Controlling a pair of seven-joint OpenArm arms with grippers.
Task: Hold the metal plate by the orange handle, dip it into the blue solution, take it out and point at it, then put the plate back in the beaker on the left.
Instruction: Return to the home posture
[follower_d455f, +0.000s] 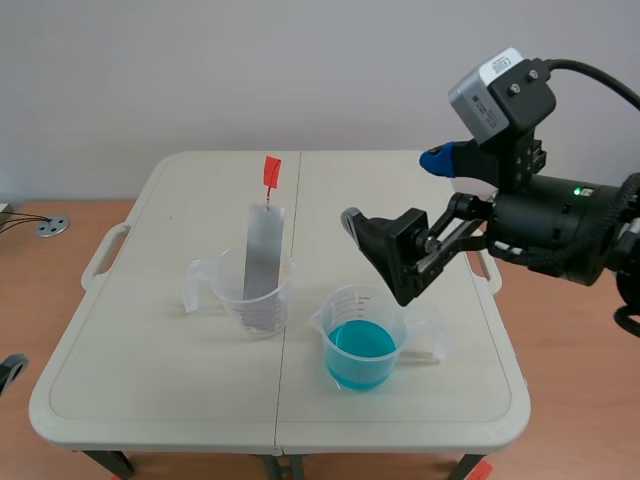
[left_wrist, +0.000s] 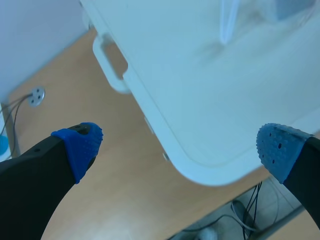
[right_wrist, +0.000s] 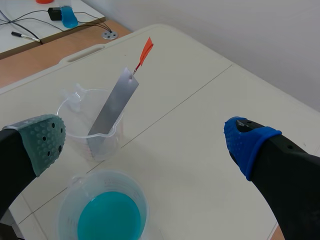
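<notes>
Pincers both stand spread with nothing between them: the left pincer (left_wrist: 180, 142) hangs low off the surface's (follower_d455f: 150, 330) near corner, over the desk (follower_d455f: 570, 400), while the right pincer (follower_d455f: 393, 190) is raised above the surface, just beyond the right beaker (follower_d455f: 362, 345) and well apart from the plate (follower_d455f: 262, 255). That right beaker, clear plastic with a spout, holds the blue solution (follower_d455f: 360, 345) to about half its height. Beside it stands the left beaker (follower_d455f: 262, 300), also clear plastic. The plate leans inside it with its lower end down in the cup and most of its length rising past the rim. At the plate's top a short link carries the handle (follower_d455f: 271, 172), a small orange tab. The plate looks thin, stiff and light, with a smooth grey face that would likely slip under the pads. The tab is the place to pinch, though it is small and may swing on its link. The left beaker seems light enough to tip if the plate drags on its rim during a lift. The surface is a cream folding top with a seam down the middle and a carry grip at each side. The desk around it is wood, with cables (follower_d455f: 15, 222) and a round metal disc (follower_d455f: 52, 227) at the far left, and a plain pale wall (follower_d455f: 200, 70) behind.
</notes>
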